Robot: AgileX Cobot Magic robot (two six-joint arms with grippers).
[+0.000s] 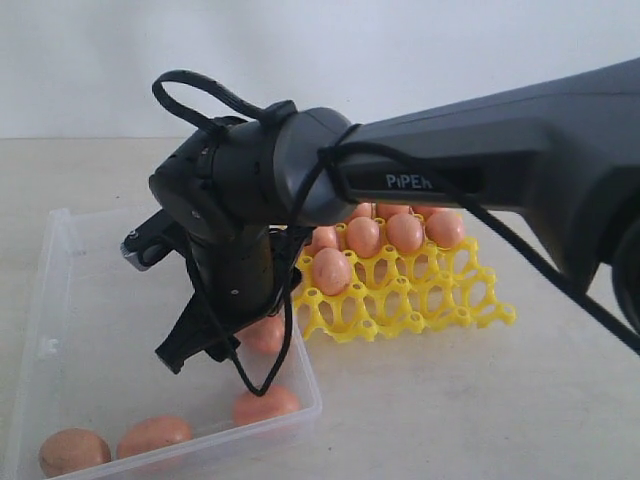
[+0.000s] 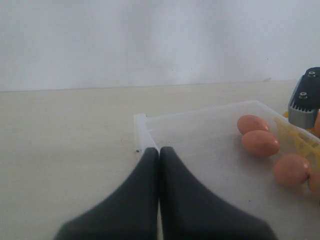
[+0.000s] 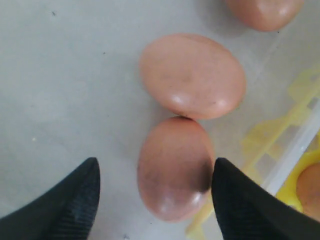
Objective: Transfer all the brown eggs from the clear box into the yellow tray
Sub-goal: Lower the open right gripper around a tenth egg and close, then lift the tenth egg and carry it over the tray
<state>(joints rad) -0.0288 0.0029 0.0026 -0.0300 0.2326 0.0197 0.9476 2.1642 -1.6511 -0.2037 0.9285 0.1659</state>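
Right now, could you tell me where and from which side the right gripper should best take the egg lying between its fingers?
Probably across its narrow middle, from straight above. The egg lies on its side in the clear box, one end touching a neighbouring egg, so its long flanks look like the free sides. The open right gripper straddles them.

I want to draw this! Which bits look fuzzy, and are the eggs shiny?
Exterior view: the dark arm near the camera looks soft, and the clear box is hazy. Left wrist view: the left end effector is blurry low down; the brown eggs look sharper. Right wrist view: the nearest eggs show small white shine spots.
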